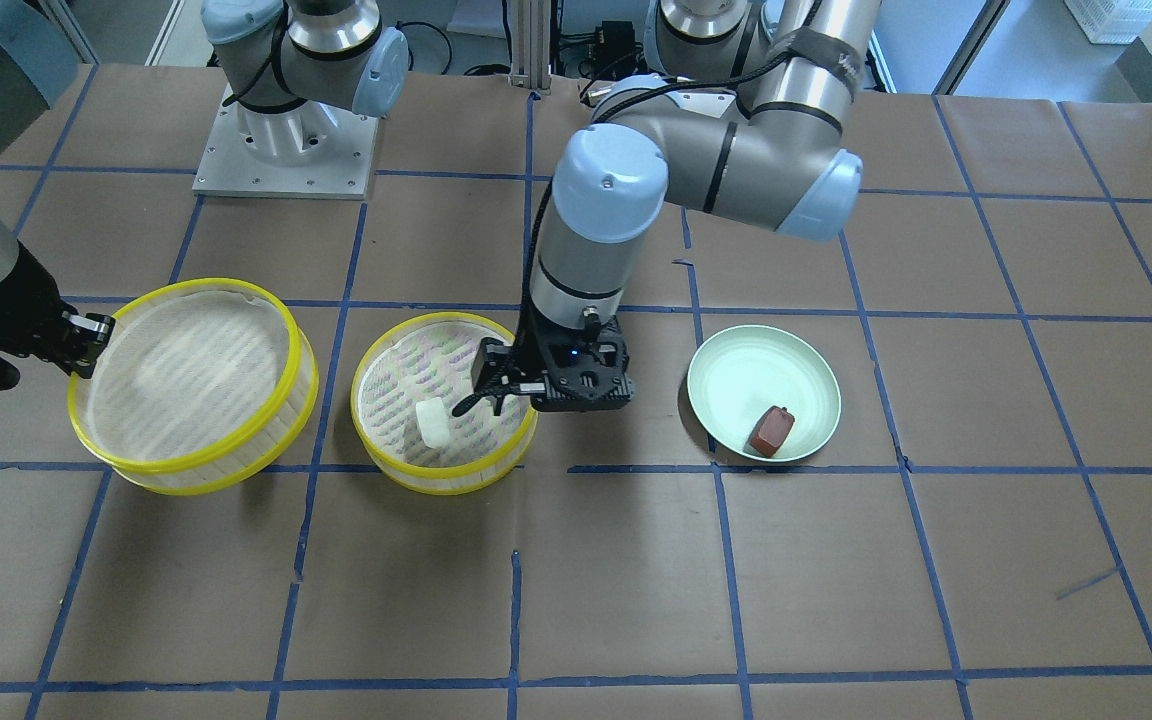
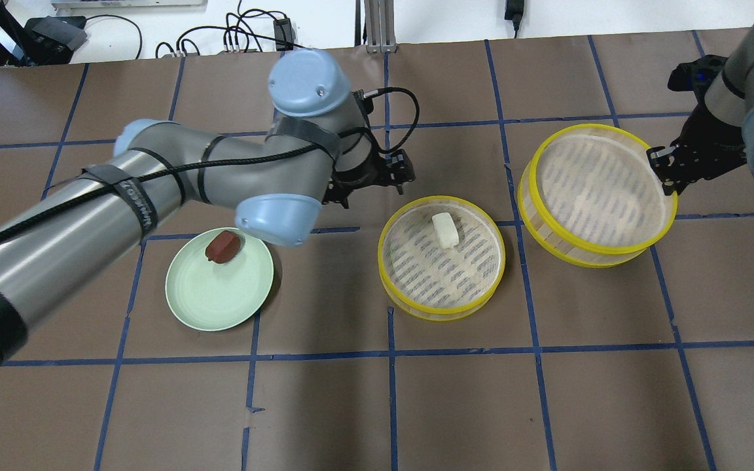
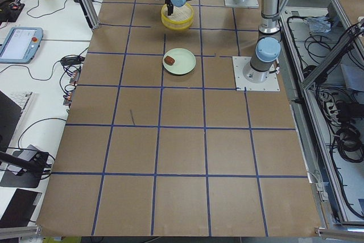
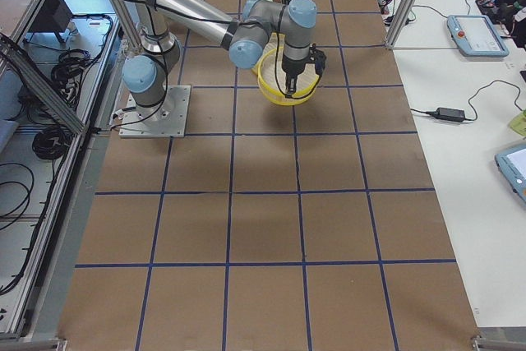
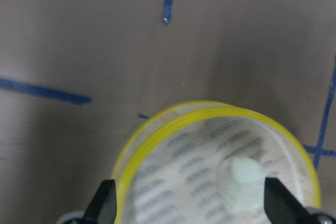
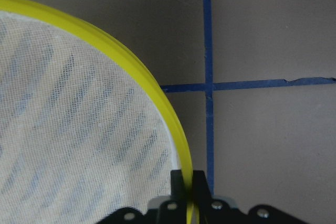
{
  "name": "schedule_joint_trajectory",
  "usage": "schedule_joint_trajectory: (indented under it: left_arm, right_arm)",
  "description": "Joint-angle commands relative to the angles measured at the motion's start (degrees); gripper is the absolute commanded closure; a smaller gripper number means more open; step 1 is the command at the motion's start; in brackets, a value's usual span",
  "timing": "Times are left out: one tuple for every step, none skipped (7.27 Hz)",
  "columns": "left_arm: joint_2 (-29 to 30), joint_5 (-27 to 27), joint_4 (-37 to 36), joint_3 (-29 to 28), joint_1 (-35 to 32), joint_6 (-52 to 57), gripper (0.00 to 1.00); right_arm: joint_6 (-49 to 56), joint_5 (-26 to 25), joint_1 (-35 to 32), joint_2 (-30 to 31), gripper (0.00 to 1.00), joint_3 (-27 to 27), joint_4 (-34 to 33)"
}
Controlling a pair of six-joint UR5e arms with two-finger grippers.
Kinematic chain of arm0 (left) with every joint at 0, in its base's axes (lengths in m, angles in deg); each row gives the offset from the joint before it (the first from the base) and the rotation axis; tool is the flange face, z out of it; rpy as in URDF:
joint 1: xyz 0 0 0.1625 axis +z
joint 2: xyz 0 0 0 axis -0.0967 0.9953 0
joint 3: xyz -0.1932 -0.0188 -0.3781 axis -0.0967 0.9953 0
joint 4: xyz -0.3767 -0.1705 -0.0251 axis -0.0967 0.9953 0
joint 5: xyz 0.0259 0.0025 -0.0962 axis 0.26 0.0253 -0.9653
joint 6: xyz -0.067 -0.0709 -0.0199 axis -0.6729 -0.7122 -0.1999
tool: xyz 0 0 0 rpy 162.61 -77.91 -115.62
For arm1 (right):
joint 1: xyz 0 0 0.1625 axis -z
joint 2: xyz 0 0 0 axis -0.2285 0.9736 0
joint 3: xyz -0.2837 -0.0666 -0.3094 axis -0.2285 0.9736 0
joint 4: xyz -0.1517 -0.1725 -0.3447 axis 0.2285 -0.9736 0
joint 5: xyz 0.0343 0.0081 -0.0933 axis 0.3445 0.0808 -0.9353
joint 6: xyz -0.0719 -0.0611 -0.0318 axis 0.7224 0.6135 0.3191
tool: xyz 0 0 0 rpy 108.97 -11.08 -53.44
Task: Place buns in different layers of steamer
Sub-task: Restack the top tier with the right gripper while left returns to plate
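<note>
The white bun [image 1: 432, 420] lies in the middle steamer layer [image 1: 436, 485], also seen from overhead [image 2: 445, 229]. My left gripper [image 1: 484, 398] hangs open over that layer's edge, and in its wrist view [image 5: 191, 205] the white bun [image 5: 242, 182] lies between and below the fingers. The reddish-brown bun [image 1: 772, 430] sits on the pale green plate [image 1: 736, 350]. My right gripper [image 1: 86, 345] is shut on the yellow rim of the second steamer layer [image 1: 196, 460], which is tilted and has nothing in it. Its wrist view [image 6: 188, 192] shows the pinch.
Brown paper with blue tape lines covers the table. The plate [image 2: 213, 314] lies beside my left arm's wrist. The two arm bases stand at the robot's side of the table [image 1: 286, 150].
</note>
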Motion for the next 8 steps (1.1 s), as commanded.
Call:
schedule_joint_trajectory:
  left_arm:
    - [-3.6, 1.2, 9.1, 0.1, 14.5, 19.9, 0.00]
    - [-3.3, 2.9, 9.2, 0.3, 19.6, 22.7, 0.00]
    - [-2.5, 3.4, 9.2, 1.6, 21.3, 23.7, 0.00]
    - [-1.8, 5.2, 8.6, 5.0, 21.5, 23.1, 0.00]
    - [-1.9, 5.7, 7.3, 7.2, 21.5, 22.9, 0.00]
    - [-1.8, 5.9, 7.3, 8.2, 21.5, 23.2, 0.00]
    - [-1.7, 5.8, 7.2, 9.1, 21.5, 23.1, 0.00]
    - [-1.5, 5.8, 7.1, 9.4, 21.5, 22.9, 0.00]
  right_arm:
    - [-5.1, -1.6, -10.8, -0.5, 0.94, 1.6, 0.1]
    - [-6.4, -2.7, -14.1, -0.6, 0.94, 1.6, 0.2]
    - [-8.5, -2.2, -17.7, -1.2, 0.94, 1.4, 0.3]
    - [-10.9, -2.8, -21.5, -2.5, 0.94, 1.3, 0.0]
    - [-11.5, -3.0, -23.5, -4.0, 0.95, 1.2, -0.1]
    - [-11.6, -4.0, -25.6, -5.1, 0.95, 1.0, -0.1]
    - [-11.9, -4.5, -26.7, -5.3, 0.95, 0.7, -0.3]
    - [-12.0, -4.9, -26.8, -5.6, 0.95, 0.2, -0.6]
